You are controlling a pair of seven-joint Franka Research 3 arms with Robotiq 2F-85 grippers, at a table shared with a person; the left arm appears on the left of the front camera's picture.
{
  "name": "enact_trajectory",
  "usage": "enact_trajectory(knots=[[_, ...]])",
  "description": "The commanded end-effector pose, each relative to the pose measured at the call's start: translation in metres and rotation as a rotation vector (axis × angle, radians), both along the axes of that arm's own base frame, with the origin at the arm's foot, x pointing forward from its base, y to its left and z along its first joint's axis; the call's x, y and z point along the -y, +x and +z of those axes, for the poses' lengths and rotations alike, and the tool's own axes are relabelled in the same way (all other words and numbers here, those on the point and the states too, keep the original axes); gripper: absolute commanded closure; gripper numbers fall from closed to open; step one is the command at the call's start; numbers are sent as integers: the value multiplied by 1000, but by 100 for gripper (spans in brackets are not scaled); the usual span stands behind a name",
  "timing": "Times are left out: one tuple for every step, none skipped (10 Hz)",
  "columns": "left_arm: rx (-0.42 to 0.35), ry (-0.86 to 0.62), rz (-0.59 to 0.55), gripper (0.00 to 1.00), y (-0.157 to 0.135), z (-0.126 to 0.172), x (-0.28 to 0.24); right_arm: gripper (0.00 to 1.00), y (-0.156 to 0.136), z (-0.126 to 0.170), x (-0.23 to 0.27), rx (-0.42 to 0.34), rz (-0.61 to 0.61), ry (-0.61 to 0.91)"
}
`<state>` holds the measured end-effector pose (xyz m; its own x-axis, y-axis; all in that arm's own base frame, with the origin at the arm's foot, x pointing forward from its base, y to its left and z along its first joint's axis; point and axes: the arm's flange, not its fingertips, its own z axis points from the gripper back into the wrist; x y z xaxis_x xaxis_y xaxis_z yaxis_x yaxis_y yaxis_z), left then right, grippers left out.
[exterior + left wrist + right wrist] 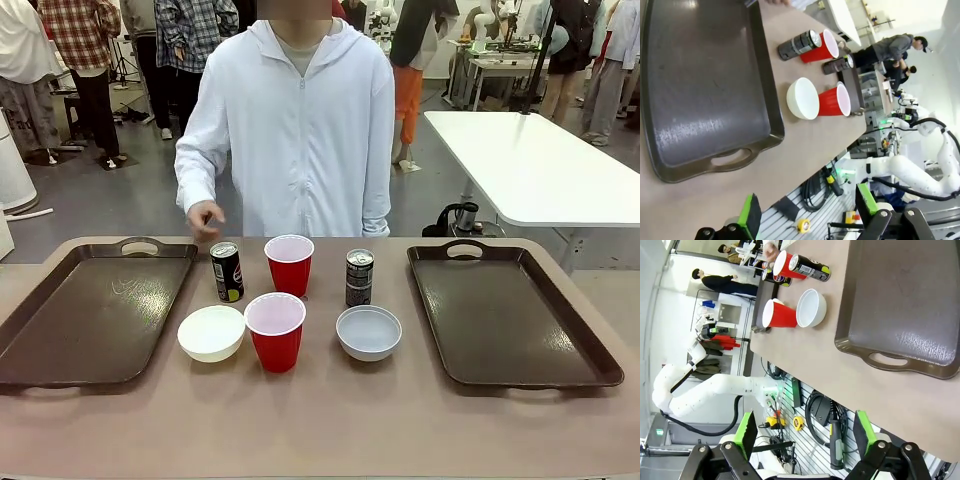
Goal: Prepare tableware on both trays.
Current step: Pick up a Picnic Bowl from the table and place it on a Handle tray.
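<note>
Finding left dark brown plastic tray (90, 310) and right tray (510, 320) bare at the tan table's (320, 420) ends; clustered between them, I judge for equal reach: near red plastic cup (275, 332), far red cup (289, 264), cream-white bowl (211, 333), pale grey bowl (368, 332), left slim dark can (227, 272), right can (359, 278); left tool (807, 205) and right tool (805, 429) hang off the near edge, fingers apart, empty; busy workshop behind.

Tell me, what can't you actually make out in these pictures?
Print on the left can: front view, too small to read.
Whether the right can is opened: front view, top too small to tell.
Near corner of the left tray: front view, cut off by the picture's left edge.
Hand below the person's sleeve: front view, hidden behind the far edge of the table.
</note>
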<state>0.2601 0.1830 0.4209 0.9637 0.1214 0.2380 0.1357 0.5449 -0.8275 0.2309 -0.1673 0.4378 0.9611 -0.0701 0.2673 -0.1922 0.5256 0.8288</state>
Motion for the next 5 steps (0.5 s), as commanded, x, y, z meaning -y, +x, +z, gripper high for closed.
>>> enact_trajectory(knots=[[3,-18,15,0,-3,-1,-4,0,-1,-1,-1,6,0,6],[3,-18,15,0,-3,-1,-4,0,-1,-1,-1,6,0,6],[3,-18,15,0,-3,-1,-4,0,-1,-1,-1,6,0,6],[3,-18,15,0,-3,-1,-4,0,-1,-1,-1,6,0,6],[3,-18,15,0,-3,-1,-4,0,-1,-1,-1,6,0,6]])
